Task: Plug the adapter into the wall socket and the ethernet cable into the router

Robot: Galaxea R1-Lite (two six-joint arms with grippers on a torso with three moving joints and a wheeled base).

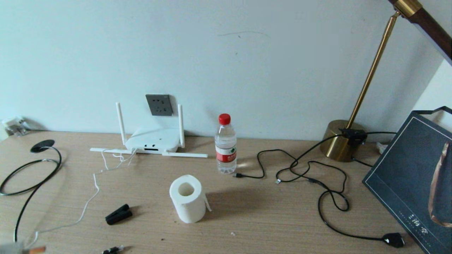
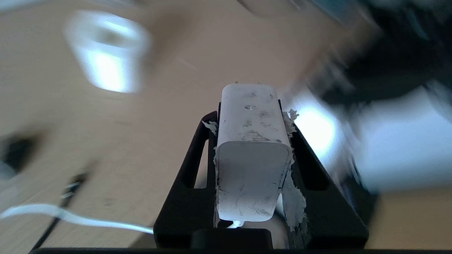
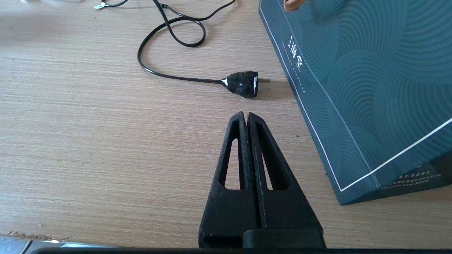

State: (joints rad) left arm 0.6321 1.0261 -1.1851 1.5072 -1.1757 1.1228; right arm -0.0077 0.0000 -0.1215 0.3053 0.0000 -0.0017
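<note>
Adapter [image 2: 251, 141], just one, sits squeezed between the left gripper [image 2: 250, 116] fingers, seen only in the left wrist view, with its thin white cord [image 1: 94, 183] trailing over the wooden desk [image 1: 265, 211]. One router [image 1: 152, 141] with four antennas lies under one wall socket [image 1: 159, 104] on the pale wall, near one bottle [image 1: 225, 144] and one paper roll [image 1: 187, 198]. Only the right wrist view shows the right gripper [image 3: 246, 116] pressed shut and empty beside one blue box [image 3: 370, 88].

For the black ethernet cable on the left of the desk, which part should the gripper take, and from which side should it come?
Probably just behind the ethernet cable plug end, coming from above, since the cable lies flat on the desk. The end seems to reach the front edge, but the plug is not clear there. The left gripper is occupied, shut on the adapter; the right gripper is shut and empty.
</note>
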